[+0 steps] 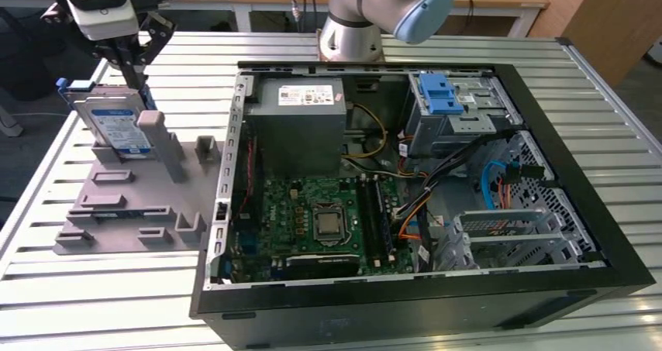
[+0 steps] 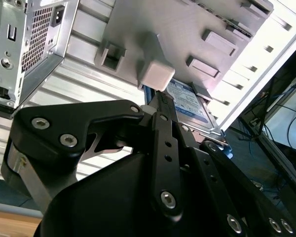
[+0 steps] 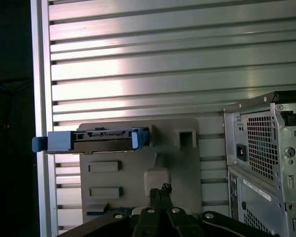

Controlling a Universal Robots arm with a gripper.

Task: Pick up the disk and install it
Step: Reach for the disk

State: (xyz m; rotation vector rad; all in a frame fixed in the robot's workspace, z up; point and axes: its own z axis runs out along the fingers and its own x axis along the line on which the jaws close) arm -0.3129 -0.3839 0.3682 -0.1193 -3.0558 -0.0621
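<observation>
Hovering closed claw (image 3: 161, 189) near blue-and-white-labelled disk (image 1: 112, 126) in grey stand (image 1: 114, 211)

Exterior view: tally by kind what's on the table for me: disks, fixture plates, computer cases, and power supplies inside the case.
disk: 1
fixture plate: 1
computer case: 1
power supply: 1
Total: 4
</observation>
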